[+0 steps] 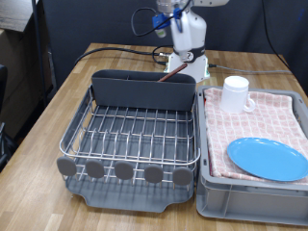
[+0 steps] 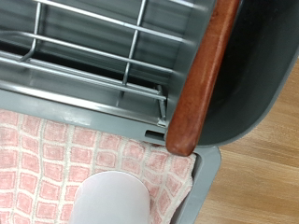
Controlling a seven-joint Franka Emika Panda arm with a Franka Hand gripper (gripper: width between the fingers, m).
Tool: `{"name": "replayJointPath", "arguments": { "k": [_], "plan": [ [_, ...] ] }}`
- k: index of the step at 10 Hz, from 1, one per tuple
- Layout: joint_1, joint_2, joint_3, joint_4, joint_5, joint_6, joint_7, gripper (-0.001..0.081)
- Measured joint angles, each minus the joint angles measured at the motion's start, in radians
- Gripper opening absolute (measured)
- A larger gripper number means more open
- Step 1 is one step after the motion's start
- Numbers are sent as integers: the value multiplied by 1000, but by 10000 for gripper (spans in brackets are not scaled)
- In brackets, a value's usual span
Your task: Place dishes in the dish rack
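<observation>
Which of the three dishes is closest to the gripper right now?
The reddish-brown wooden spoon, slanting over the dish rack's dark back bin, directly under the gripper. The white mug and light-blue plate sit on the checked cloth.

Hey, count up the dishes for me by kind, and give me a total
Plates: 1, the light-blue plate on the checked cloth.
Mugs: 1, the white mug.
Spoons: 1, the wooden spoon at the rack's dark bin.
Total: 3

Even, soft indoor light; faint shadows; wrist view slightly blurred
</observation>
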Motion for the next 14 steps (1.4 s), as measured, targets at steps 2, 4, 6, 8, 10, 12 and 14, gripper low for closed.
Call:
{"name": "replayJointPath", "arguments": {
  "k": [2, 4, 6, 8, 10, 12, 14],
  "plan": [
    [-9, 3, 12, -4, -34, 50, 49, 803],
    [8, 32, 60, 1, -100, 168, 28, 803],
    [38, 79, 106, 30, -132, 234, -17, 803],
    [67, 126, 146, 80, -169, 255, -74, 803],
    [79, 168, 198, 139, -236, 255, -84, 803],
    [95, 231, 221, 223, -242, 187, -150, 803],
    [92, 232, 221, 219, -243, 220, -135, 803]
  ]
}}
